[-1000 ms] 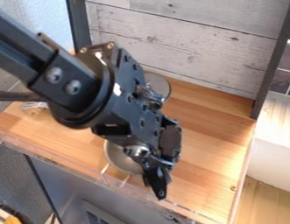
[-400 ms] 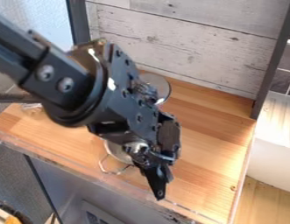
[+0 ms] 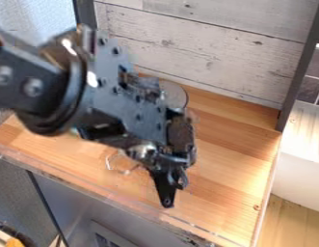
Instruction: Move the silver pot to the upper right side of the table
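The job looked only a little way along. Most of the pot (image 3: 109, 164) was hidden behind the gripper (image 3: 170, 192), but its thin wire handle (image 3: 126, 172) poked out on the left. That put the pot on the left half of the table (image 3: 232, 193), closer to the front edge than to the back one. The place it had to go was the back right corner, and the pot was well apart from there. The gripper was clenched, but I cannot tell if it had hold of the pot. I cannot tell if the pot was up off the wood, either. A round disc (image 3: 175, 94) lay by the back edge, partly behind the arm (image 3: 30, 82). What was left was nearly all of the trip: getting the pot over to the corner, setting it down and letting it go.
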